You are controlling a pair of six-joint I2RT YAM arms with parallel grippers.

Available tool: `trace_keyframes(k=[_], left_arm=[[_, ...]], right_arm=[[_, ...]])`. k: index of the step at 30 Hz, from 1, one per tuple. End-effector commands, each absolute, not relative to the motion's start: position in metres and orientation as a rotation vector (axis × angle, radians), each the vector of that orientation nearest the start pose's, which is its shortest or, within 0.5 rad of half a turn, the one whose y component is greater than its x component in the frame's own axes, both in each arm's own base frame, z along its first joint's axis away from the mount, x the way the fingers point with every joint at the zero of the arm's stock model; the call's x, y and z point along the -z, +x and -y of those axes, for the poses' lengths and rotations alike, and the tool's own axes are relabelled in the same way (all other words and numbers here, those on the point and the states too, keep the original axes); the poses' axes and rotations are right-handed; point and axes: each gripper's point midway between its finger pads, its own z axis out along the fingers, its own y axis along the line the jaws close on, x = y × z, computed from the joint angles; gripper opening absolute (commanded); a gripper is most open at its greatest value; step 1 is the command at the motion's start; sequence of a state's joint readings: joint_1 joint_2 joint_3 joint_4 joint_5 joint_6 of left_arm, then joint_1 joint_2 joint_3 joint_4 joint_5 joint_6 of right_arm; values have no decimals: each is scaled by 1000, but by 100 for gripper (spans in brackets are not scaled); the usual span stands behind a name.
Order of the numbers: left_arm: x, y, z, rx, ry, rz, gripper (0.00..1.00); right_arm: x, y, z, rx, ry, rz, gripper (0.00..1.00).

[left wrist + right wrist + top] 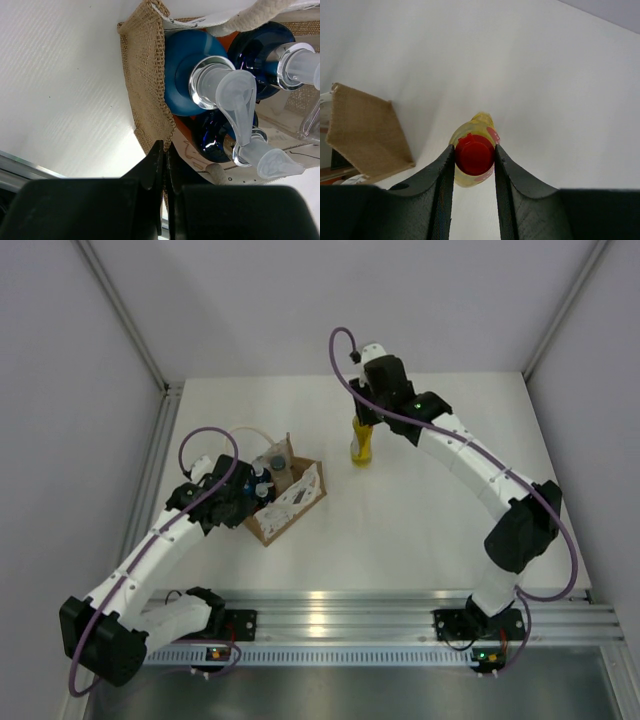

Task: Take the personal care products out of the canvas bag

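Personal care products [263,480] sit packed in the canvas bag [264,527], which rests on the white tabletop [430,510] in front of my left arm, left of centre. One more, a yellow bottle [361,446], stands upright on the tabletop well apart from the bag, farther back and to its right.

Left wrist view: three pump bottles [215,75] crowd together inside the bag. Each has a dark blue domed top [180,60] and a cloudy white pump spout [236,97], and slivers of orange show between the tops. The bag's tan woven wall [145,85] runs along their left side. Its white loop handle [260,11] crosses the top of the picture. My left gripper [164,150] is clenched, fingers pressed flat together, with the tips right at the frayed lower edge of that woven wall. Whether any cloth is pinched between them I cannot tell.

Right wrist view: my right gripper [474,156] grasps the yellow bottle by its red cap [474,154], one dark finger touching each side of the cap. The bottle's yellow body shows beyond the cap, its base on the tabletop. The bag's tan side lies off to the left, apart from the bottle.

Overhead view: the bag's white patterned panel [298,497] faces up and to the right.
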State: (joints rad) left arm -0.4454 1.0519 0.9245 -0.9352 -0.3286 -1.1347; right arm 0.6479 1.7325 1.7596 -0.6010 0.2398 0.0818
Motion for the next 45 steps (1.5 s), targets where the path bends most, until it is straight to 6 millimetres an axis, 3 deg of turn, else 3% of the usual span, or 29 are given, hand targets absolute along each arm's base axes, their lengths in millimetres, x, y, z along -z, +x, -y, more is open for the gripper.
trace_keyframes(k=[1, 4, 8, 16, 18, 19, 22, 24, 28, 31, 35, 38, 42, 43, 45], left_arm=[[-131, 218, 89, 163, -954, -2436, 0], [-133, 219, 89, 167, -954, -2433, 0], [-132, 218, 90, 169, -956, -2436, 0], [-133, 218, 91, 181, -955, -2439, 0], [-133, 217, 91, 182, -957, -2442, 0], [-134, 217, 91, 188, -956, -2439, 0], [-133, 216, 92, 186, -955, -2445, 0], [-132, 216, 92, 184, -953, -2447, 0], [-132, 217, 91, 175, -950, -2445, 0], [-131, 217, 90, 168, -950, -2449, 0], [-130, 218, 90, 158, -951, -2453, 0], [-130, 220, 90, 153, -949, -2453, 0], [-131, 221, 90, 146, -946, -2448, 0], [-131, 222, 89, 144, -946, -2447, 0], [-132, 222, 89, 139, -945, -2443, 0]], right_arm=[[-367, 442, -269, -329, -323, -1772, 0], [-352, 454, -262, -311, -310, -1793, 0], [-317, 475, -251, -284, -294, -1865, 0], [-263, 492, -245, -237, -323, -1965, 1], [-253, 492, -245, -226, -332, -1986, 7], [-248, 492, -243, -220, -333, -1996, 20], [-241, 489, -243, -221, -337, -2017, 46], [-247, 487, -246, -242, -349, -2015, 48], [-282, 480, -251, -240, -372, -1992, 55], [-314, 460, -269, -226, -428, -1931, 62], [-326, 430, -298, -260, -515, -1900, 67], [-322, 396, -339, -414, -589, -1916, 65], [-306, 358, -381, -459, -645, -1964, 63], [-310, 352, -389, -485, -639, -1966, 62], [-293, 338, -411, -490, -686, -2002, 62]])
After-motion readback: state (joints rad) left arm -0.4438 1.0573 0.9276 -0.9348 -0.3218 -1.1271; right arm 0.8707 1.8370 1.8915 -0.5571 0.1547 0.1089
